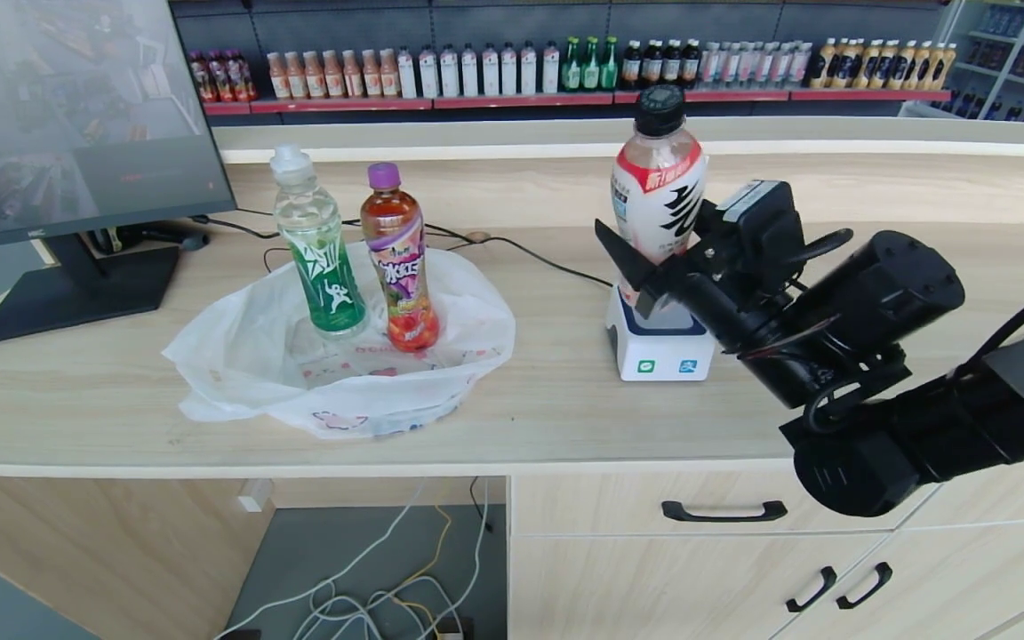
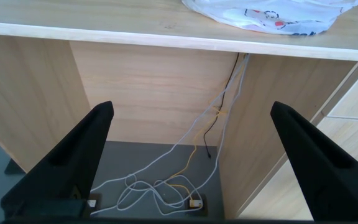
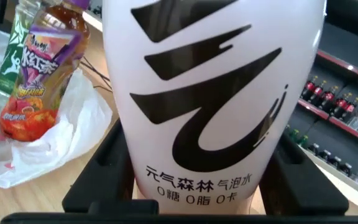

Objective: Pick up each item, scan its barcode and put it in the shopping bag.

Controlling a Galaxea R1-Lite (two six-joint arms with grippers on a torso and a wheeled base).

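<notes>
Now, from the head view, the right hand (image 1: pixel 654 262) is clamped round the lower body of a white bottle (image 1: pixel 659 191) with a black cap. It holds the bottle upright directly over the small white scanner (image 1: pixel 659 351) on the worktop (image 1: pixel 565 409). The hand hides whether the bottle's base touches the scanner. At nine o'clock from the scanner lies the white shopping bag (image 1: pixel 236 356), its mouth spread open. Two bottles stand upright inside it: a green bottle (image 1: pixel 321 258) with a white cap and, just beside it at its three o'clock, a tea bottle (image 1: pixel 401 271) with a purple cap. A monitor (image 1: pixel 76 107) stands at ten o'clock from the bag, and a shelf (image 1: pixel 521 101) of drinks runs along the back at twelve.

From the left wrist view, the left hand (image 2: pixel 191 165) hangs below the worktop's edge, its two dark fingers (image 2: pixel 67 162) spread wide with nothing between them. Beyond it is the open space under the worktop, where cables (image 2: pixel 166 186) lie on the floor. A fold of the shopping bag (image 2: pixel 272 15) shows above the worktop edge.

From the right wrist view, the white bottle (image 3: pixel 210 93) sits between the right hand's fingers (image 3: pixel 95 177), one at each side. Past it the tea bottle (image 3: pixel 39 74) stands in the shopping bag (image 3: pixel 61 143), with the green bottle (image 3: pixel 8 59) behind it.
</notes>
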